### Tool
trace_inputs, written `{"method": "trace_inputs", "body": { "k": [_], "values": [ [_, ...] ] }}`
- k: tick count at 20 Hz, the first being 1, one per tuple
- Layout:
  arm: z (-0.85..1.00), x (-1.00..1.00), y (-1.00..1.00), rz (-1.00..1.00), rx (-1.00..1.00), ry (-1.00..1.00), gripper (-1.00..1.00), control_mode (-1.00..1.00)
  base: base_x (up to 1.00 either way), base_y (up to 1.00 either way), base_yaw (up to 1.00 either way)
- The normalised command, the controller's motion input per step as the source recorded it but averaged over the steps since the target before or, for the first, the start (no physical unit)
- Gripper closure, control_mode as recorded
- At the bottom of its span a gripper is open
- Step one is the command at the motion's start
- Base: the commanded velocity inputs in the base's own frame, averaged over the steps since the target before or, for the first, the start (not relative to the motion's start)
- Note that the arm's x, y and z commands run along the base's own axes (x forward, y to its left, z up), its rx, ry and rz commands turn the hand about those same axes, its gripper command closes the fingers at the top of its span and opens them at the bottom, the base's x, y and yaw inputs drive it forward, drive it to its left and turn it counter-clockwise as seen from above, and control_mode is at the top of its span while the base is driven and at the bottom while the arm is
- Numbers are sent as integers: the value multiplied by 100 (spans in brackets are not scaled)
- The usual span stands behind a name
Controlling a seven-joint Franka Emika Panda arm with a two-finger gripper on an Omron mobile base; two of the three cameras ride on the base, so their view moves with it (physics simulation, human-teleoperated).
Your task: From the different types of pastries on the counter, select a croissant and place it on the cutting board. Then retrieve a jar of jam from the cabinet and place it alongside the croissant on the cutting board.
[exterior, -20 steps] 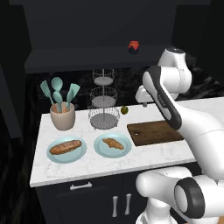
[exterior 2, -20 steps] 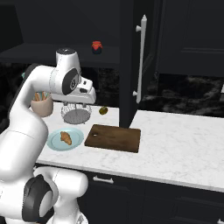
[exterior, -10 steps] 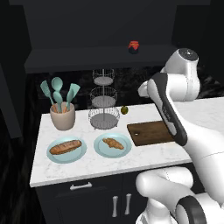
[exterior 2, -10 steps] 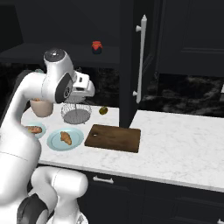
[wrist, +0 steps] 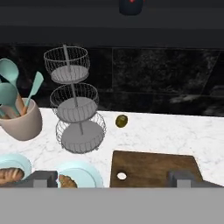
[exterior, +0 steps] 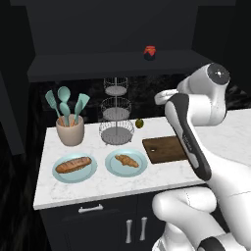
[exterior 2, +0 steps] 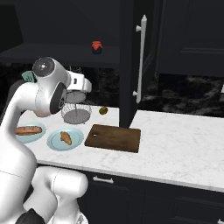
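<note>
With jaws apart and empty, the gripper might grab the jam jar, up on the cabinet shelf.

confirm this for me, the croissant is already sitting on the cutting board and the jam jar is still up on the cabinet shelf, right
Not quite. The croissant is not on the cutting board; it lies on a round teal plate beside the board, which is bare, as the left base view shows. The jam jar is indeed still up on the cabinet shelf.
</note>
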Motion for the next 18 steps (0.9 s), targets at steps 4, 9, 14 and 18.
{"method": "trace_inputs", "body": {
  "k": [4,9,14,18],
  "values": [
    [100,0,0,0,0,-9,-100,-100,0,0,0],
    [22,39,1,4,-1,4,-100,-100,0,0,0],
    [80,100,3,0,0,0,-100,-100,0,0,0],
    [16,16,6,2,0,0,-100,-100,0,0,0]
  ]
}}
